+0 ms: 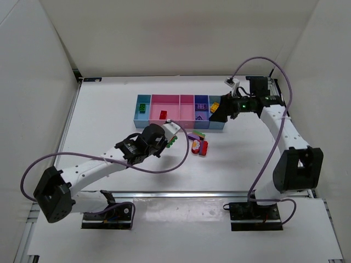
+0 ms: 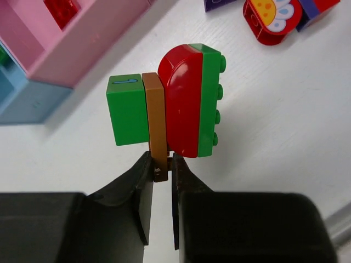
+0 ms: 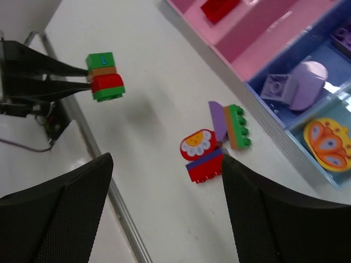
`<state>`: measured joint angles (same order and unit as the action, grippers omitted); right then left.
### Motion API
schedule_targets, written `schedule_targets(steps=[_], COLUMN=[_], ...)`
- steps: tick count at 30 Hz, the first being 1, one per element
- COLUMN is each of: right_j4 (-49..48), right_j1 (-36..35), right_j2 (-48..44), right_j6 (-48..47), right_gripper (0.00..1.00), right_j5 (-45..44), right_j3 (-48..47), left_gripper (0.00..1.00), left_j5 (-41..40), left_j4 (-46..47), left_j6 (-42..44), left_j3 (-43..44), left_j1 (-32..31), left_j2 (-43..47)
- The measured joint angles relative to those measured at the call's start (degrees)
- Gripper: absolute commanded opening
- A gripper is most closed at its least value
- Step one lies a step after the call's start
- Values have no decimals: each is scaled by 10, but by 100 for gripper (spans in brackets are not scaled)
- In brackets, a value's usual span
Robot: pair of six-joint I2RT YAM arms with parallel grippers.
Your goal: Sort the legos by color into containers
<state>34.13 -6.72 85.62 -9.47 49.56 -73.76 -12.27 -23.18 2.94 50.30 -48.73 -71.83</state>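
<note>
My left gripper [image 2: 162, 167] is shut on the brown plate of a lego stack [image 2: 170, 109] made of a green brick, the brown plate, a rounded red brick and a green plate, held above the table near the containers [image 1: 181, 97]. It shows in the top view [image 1: 172, 139] and the right wrist view [image 3: 104, 76]. My right gripper [image 3: 164, 181] is open and empty, above the bins' right end [image 1: 219, 114]. Loose legos lie on the table: a red flower brick [image 3: 198, 144], a red and purple brick [image 3: 204, 167], a purple, orange and green stack [image 3: 230, 126].
The left light blue bin holds a green brick [image 1: 142, 107], the wide pink bin a red brick [image 1: 163, 114], the darker blue bin purple pieces [image 3: 299, 85], the right light blue bin an orange and yellow piece [image 3: 326, 145]. White walls enclose the table.
</note>
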Motion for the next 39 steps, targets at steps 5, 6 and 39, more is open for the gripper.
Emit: schedule_targets(steps=[5,6,39], right_j4=[50,66,196], right_j1=[-48,-61,-276], right_j2=[70,80,117], right_j6=[-76,-100,-183], right_gripper=[85,84,88], right_j5=[51,53,-95], right_j3=[-117,-143,-242], left_gripper=[10,10,10], left_j5=[-4,-4,55], left_j4=[44,45,263], left_j6=[109,127,616], left_j3=[-66,-71,-221], left_j1=[-23,-28,-109], left_j2=[70,80,190])
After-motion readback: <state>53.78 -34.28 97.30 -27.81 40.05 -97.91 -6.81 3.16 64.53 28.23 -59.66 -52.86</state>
